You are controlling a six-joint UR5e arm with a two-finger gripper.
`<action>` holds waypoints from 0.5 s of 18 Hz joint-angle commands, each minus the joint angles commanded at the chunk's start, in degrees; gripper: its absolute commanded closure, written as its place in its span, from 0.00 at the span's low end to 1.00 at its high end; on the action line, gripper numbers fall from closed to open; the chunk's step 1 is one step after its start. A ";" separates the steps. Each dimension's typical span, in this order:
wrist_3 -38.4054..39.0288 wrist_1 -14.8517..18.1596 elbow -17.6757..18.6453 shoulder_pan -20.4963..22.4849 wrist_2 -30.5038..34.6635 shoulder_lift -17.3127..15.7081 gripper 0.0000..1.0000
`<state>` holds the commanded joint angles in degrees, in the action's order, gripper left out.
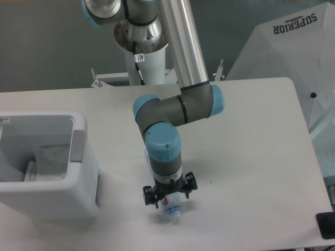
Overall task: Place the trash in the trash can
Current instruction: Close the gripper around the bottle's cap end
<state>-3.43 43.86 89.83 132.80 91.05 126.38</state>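
Observation:
The trash can (78,172) stands at the left of the table, a boxy pale grey-white bin with an open top. Crumpled clear plastic (49,164) lies inside it; I cannot tell if it is the bag with the green strip. My gripper (170,197) points down over the front middle of the table. The small clear bottle (171,210) sits between its fingers, its cap end sticking out below toward the front. The jaws are wide open, a little above the table. The red-and-white label is mostly hidden by the gripper.
The arm's base (144,57) stands at the back centre. A white umbrella-like reflector (293,47) stands behind the table's right rear corner. A dark object (327,225) sits at the front right edge. The table's front edge lies close below the gripper.

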 joint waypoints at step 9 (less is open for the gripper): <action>-0.18 0.35 -1.93 0.26 -0.44 1.68 0.00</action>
<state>-3.60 44.21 87.89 133.07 90.62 128.06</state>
